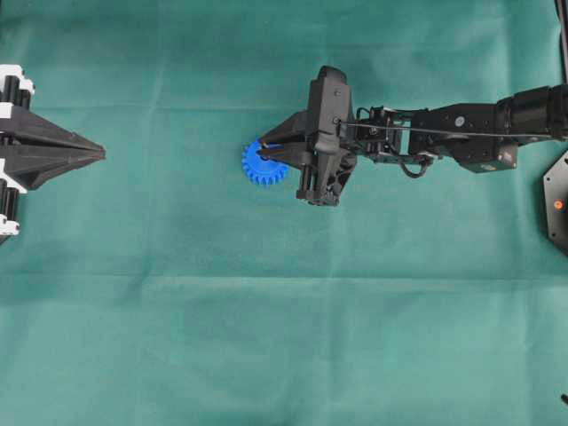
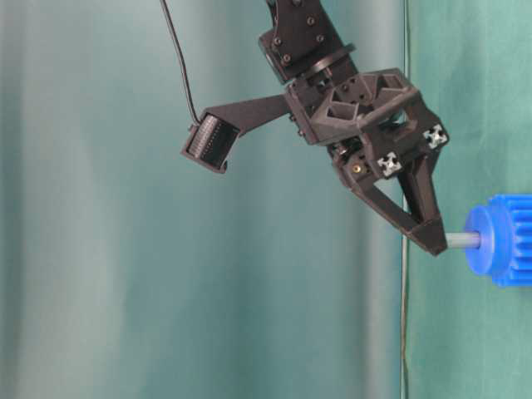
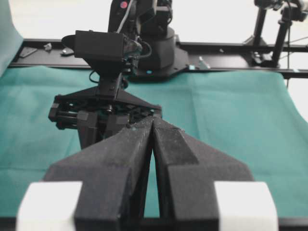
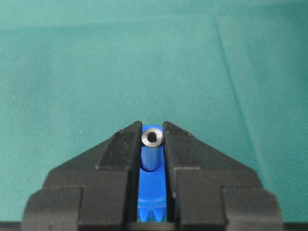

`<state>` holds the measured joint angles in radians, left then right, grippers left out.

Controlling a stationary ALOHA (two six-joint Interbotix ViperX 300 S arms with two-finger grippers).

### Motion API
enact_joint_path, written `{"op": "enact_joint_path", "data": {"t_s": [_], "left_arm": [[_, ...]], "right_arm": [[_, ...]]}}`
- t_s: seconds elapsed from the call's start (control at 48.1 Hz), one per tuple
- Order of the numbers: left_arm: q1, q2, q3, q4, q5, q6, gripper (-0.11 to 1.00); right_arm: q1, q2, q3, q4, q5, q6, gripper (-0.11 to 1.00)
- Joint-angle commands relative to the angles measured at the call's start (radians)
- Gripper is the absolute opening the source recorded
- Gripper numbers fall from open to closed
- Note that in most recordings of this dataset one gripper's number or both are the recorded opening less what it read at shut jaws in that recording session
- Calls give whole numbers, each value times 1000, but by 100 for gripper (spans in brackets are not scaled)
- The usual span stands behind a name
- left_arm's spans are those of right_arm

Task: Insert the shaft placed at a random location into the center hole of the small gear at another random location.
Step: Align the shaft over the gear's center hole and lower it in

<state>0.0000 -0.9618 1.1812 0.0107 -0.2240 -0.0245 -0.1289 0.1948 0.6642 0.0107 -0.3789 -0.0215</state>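
Nearly done: my right gripper [image 2: 435, 243] is clamped on the short silvery metal shaft [image 2: 462, 240], whose far end sits at the dark center hole of the bright blue toothed plastic gear [image 2: 501, 239] on the green cloth surface [image 1: 177, 337]. Seating depth unclear, probably partial. Left gripper [image 3: 153, 126] pressed together, empty.

We see matt black grainy fingers [image 4: 120, 149] pinching a shiny metal shaft [image 4: 152, 136]. Below them, smooth blue plastic gear [image 4: 151, 197] on green woven cloth [image 4: 72, 72].
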Motion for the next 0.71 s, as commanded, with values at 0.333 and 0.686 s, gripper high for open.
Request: {"op": "enact_joint_path", "data": {"t_s": [0.333, 0.686], "left_arm": [[2, 8, -25, 3, -3, 0, 0], [2, 8, -25, 3, -3, 0, 0]], "right_arm": [[0, -2, -15, 6, -21, -8, 14], [0, 38, -26, 5, -40, -8, 14]]}}
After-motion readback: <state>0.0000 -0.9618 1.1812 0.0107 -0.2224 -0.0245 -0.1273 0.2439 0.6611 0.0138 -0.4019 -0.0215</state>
